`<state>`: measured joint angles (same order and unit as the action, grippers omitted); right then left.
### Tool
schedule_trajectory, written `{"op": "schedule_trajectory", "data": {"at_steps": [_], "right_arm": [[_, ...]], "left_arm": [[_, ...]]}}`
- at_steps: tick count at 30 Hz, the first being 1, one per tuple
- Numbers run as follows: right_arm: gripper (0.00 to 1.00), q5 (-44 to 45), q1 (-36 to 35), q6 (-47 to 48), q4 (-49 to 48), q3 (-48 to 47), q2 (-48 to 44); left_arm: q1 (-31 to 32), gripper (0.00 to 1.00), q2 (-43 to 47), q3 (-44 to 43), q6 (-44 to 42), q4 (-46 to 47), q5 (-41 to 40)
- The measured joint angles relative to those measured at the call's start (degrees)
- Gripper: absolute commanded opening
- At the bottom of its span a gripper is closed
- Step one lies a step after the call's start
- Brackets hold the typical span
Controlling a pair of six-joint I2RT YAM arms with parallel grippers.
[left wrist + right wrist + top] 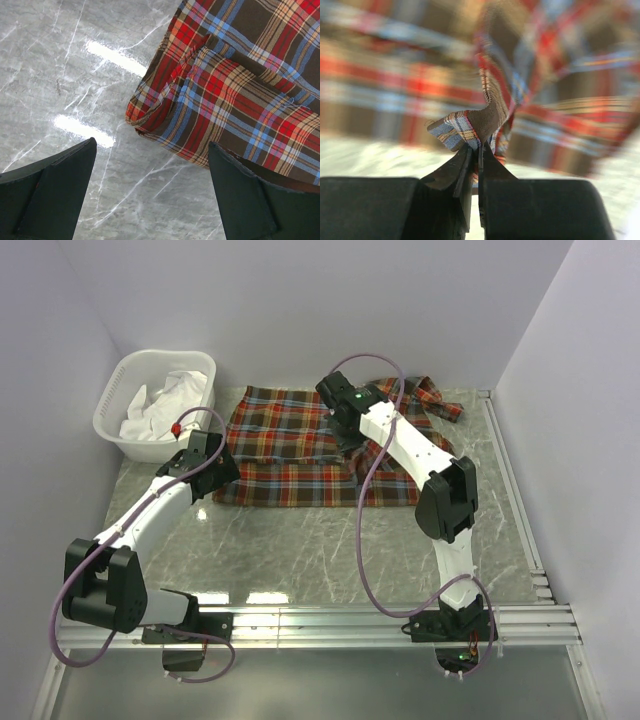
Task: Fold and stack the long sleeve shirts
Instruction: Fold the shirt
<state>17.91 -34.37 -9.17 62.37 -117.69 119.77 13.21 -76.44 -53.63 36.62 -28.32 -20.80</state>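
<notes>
A plaid flannel shirt in red, orange, blue and brown lies spread on the marble table at the back middle. My right gripper is over the shirt and is shut on a pinched fold of its cloth, lifted off the rest. My left gripper is open and empty at the shirt's near-left corner. In the left wrist view that corner lies ahead of the fingers, and one finger overlaps the shirt's edge.
A white laundry basket holding white cloth stands at the back left. A metal rail runs along the table's right side and the near edge. Walls close in at the back and both sides.
</notes>
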Motion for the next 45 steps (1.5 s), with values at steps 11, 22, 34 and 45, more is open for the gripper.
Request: {"op": "schedule_trajectory", "data": {"at_steps": [11, 22, 34, 45], "right_arm": [[0.00, -27.23, 0.00, -17.38, -7.74, 3.34, 0.02], [0.00, -35.45, -0.04, -29.68, -19.06, 7.10, 0.59], [0.34, -36.92, -3.98, -38.40, -28.94, 8.11, 5.16], [0.62, -35.80, -5.11, -38.21, -36.22, 9.16, 5.31]], "left_arm": [[0.00, 0.99, 0.00, 0.00, 0.00, -0.02, 0.04], [0.00, 0.99, -0.02, 0.00, 0.00, -0.15, 0.42], [0.00, 0.99, -0.28, 0.00, 0.00, -0.20, 0.59], [0.00, 0.99, -0.28, 0.00, 0.00, -0.15, 1.57]]}}
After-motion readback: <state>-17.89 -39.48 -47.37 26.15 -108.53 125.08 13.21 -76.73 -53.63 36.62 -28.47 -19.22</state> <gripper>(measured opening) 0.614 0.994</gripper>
